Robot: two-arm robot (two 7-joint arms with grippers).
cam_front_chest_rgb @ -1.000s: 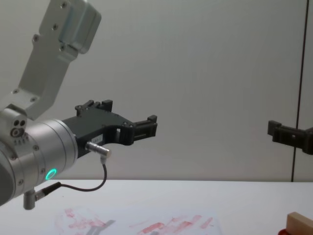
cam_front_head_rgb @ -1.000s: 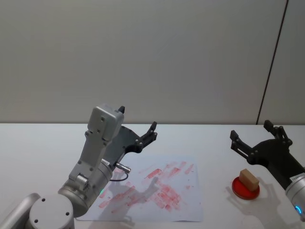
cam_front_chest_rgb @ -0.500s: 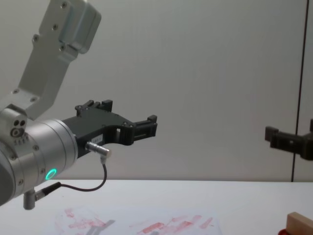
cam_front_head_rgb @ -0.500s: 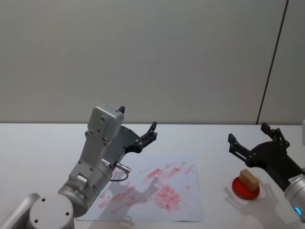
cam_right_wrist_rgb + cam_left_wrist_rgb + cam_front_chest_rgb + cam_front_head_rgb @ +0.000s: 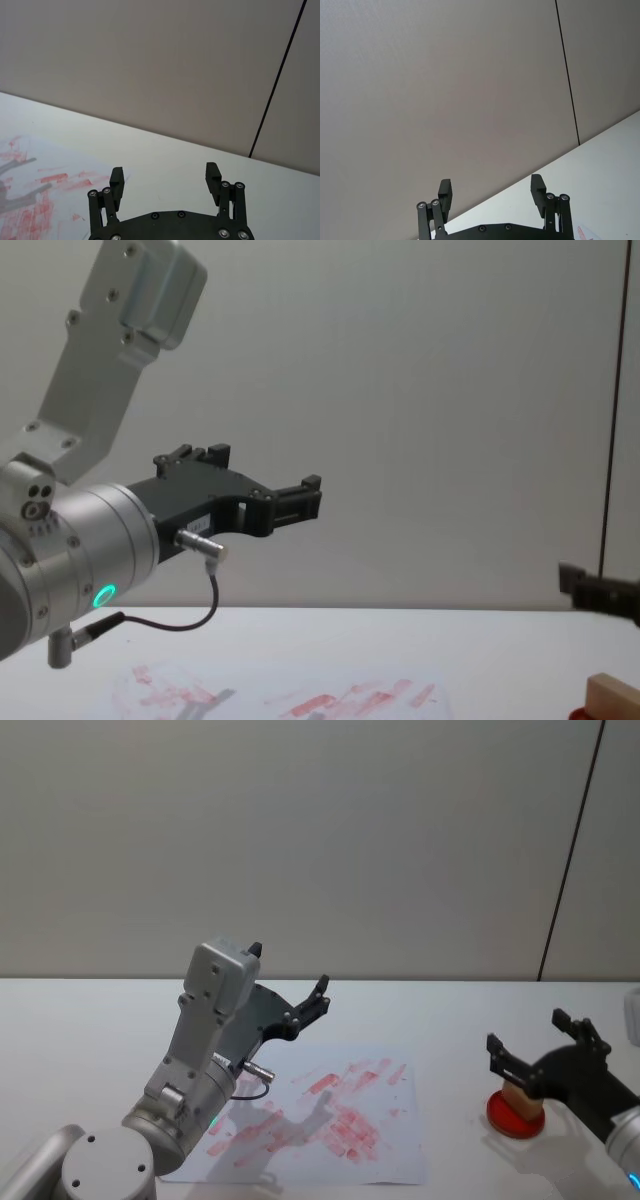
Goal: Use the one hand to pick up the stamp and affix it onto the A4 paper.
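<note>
The stamp (image 5: 513, 1097), a tan wooden block, stands on a flat red disc (image 5: 515, 1117) at the table's right; the chest view shows its top corner (image 5: 612, 696). My right gripper (image 5: 527, 1031) hangs open a little above it and covers part of it. One of its fingers (image 5: 598, 592) enters the chest view clear of the block, and its own camera shows the jaws wide apart (image 5: 165, 171). The A4 paper (image 5: 390, 1145), white with red prints, lies mid-table (image 5: 300, 700). My left gripper (image 5: 289, 967) is open and raised over the paper's far left (image 5: 491, 182).
The white table (image 5: 450, 1010) runs back to a grey wall with a dark vertical seam (image 5: 570, 850). The left arm's boxy grey link (image 5: 215, 990) and silver wrist with a green ring (image 5: 100, 560) rise over the paper's left part.
My right gripper has dropped steadily toward the stamp and now covers part of it. The left arm, paper and stamp have not moved.
</note>
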